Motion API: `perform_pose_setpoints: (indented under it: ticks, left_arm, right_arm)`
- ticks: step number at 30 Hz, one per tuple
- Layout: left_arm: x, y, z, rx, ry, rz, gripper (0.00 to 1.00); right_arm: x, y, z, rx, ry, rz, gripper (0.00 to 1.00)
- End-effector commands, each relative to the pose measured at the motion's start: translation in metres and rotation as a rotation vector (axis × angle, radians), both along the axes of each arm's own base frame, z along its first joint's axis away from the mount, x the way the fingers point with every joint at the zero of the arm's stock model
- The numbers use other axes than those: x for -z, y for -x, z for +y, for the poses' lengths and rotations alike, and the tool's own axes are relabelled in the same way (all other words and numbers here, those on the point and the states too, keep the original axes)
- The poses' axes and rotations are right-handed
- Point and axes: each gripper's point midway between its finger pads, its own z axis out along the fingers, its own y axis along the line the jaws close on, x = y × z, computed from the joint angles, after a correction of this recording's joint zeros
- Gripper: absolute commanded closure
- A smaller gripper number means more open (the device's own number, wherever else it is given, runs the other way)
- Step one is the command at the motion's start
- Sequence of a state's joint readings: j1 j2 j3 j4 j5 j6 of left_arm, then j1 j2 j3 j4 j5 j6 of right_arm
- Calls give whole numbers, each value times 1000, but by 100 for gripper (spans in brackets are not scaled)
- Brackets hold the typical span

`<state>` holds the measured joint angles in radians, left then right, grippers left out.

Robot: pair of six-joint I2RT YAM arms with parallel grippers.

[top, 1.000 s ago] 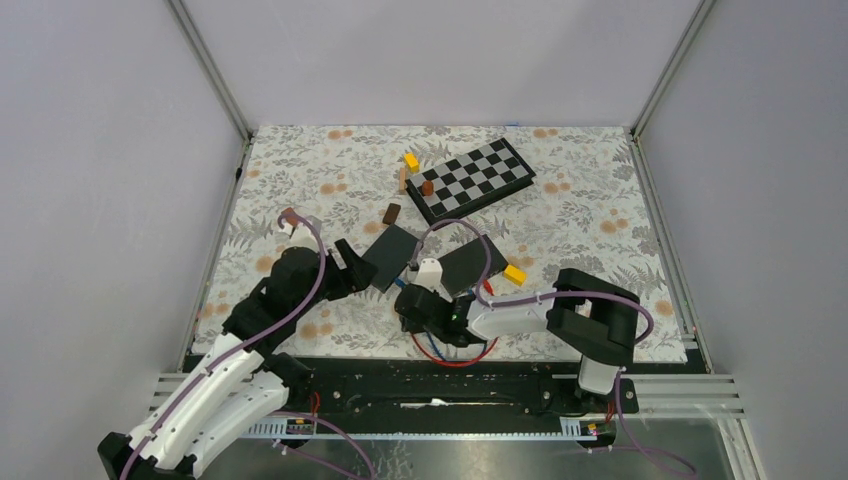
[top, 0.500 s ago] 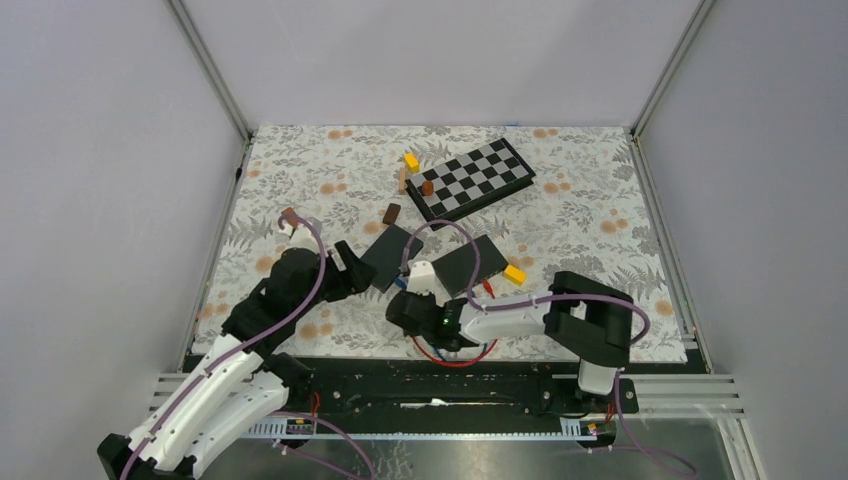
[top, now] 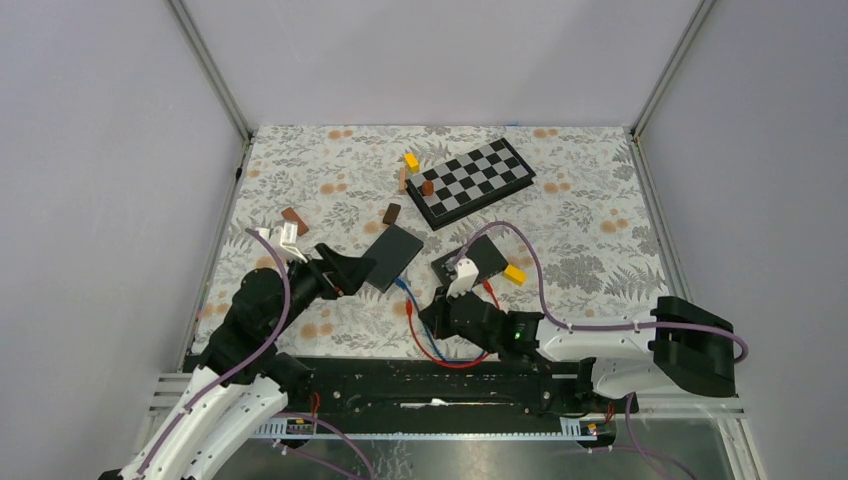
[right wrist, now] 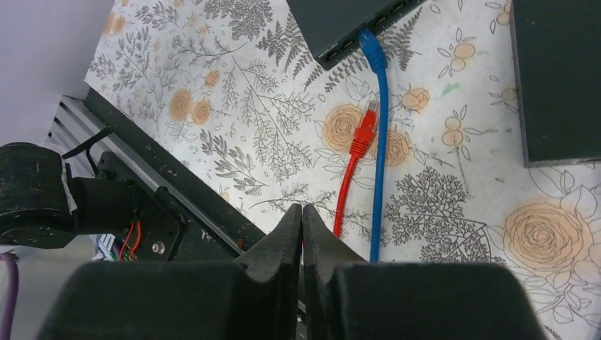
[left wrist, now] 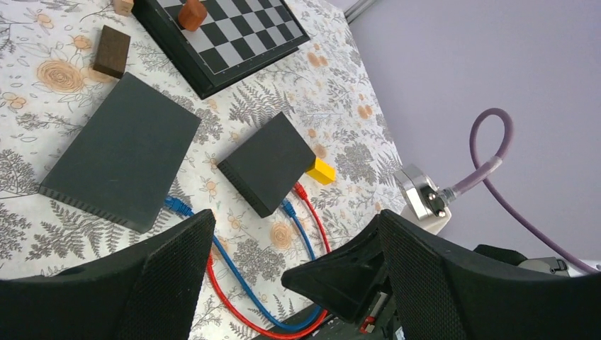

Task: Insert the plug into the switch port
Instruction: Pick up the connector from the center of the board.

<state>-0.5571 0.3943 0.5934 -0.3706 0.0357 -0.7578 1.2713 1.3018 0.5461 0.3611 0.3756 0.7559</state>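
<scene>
A loose red plug (right wrist: pixel 363 131) lies on the flowered mat just short of the port face of the left black switch (right wrist: pixel 354 18), where a blue plug (right wrist: pixel 370 41) sits in a port. My right gripper (right wrist: pixel 302 209) is shut, its tips over the mat short of that plug. The red cable runs under its right finger, and I cannot tell whether it is pinched. From above, the red plug (top: pixel 410 308) is just left of the right gripper (top: pixel 432 317). My left gripper (top: pixel 345 272) stands open beside the left switch (top: pixel 392 256), holding nothing. The right switch (top: pixel 476 262) has red and blue plugs in it.
A chessboard (top: pixel 470 180) with small wooden pieces lies at the back. A yellow block (top: pixel 514 273) touches the right switch. A brown block (top: pixel 391 213) and another (top: pixel 294 220) lie on the mat. Red and blue cables (top: pixel 450 358) loop by the near rail.
My right gripper has shut, and its arm has swung out to the right and lifted. My left gripper has risen beside the left switch and opened a little wider.
</scene>
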Motion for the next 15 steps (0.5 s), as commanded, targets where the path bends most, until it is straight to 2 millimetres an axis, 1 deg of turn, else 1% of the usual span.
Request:
perform_pose_setpoints:
  ticks: [1, 3, 5, 8, 10, 13, 15]
  left_arm:
    - [-11, 1, -6, 30, 42, -42, 13]
    - [-7, 0, -5, 22, 36, -28, 13]
    - [-3, 0, -5, 19, 29, -17, 13]
    - [-2, 0, -2, 9, 16, -10, 13]
    - [-2, -1, 0, -3, 4, -12, 13]
    - [-4, -1, 2, -6, -8, -17, 12]
    - [-5, -1, 2, -6, -13, -21, 12]
  right_arm:
    - [-12, -8, 12, -12, 31, -23, 80]
    - [-8, -11, 25, -28, 71, -12, 69]
    - [-2, -14, 37, -17, 93, 8, 63]
    - [8, -21, 49, 21, 108, 38, 60]
    - [20, -25, 54, 53, 142, 61, 59]
    - [37, -30, 53, 94, 209, 83, 58]
    - [45, -33, 48, 126, 253, 80, 58]
